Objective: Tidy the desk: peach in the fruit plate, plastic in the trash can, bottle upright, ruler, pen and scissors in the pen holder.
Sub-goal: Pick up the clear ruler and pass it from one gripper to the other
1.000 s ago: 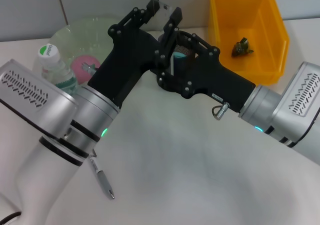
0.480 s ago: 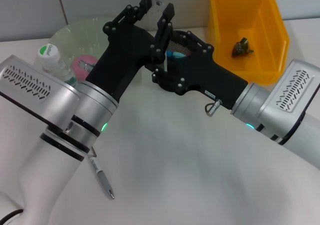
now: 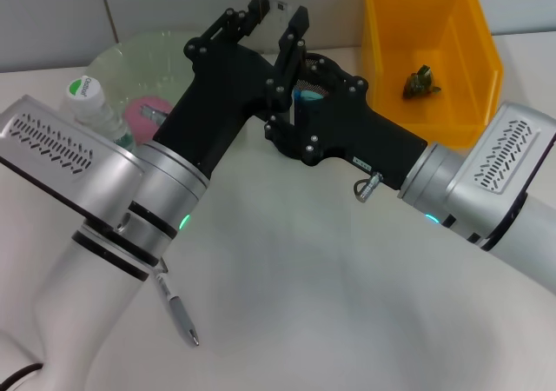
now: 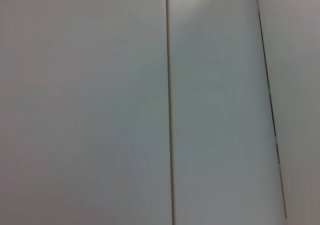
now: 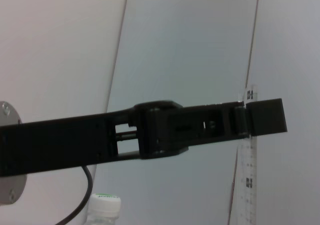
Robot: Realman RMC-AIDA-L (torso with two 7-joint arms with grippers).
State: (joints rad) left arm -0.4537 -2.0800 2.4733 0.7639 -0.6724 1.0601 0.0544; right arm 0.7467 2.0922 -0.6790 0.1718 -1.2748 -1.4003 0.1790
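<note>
The right hand and its arm cover most of the pen holder [image 3: 320,76]; we see only a patch of mesh rim and something blue inside. The peach [image 3: 146,113] and fruit plate [image 3: 130,56] are partly hidden behind the left arm. We cannot tell what the dark item in the yellow bin [image 3: 432,52] is. The clear ruler [image 5: 247,160] at the left hand's fingers runs off the right wrist picture's edge. The right hand is in plain view, reaching in from the right.
</note>
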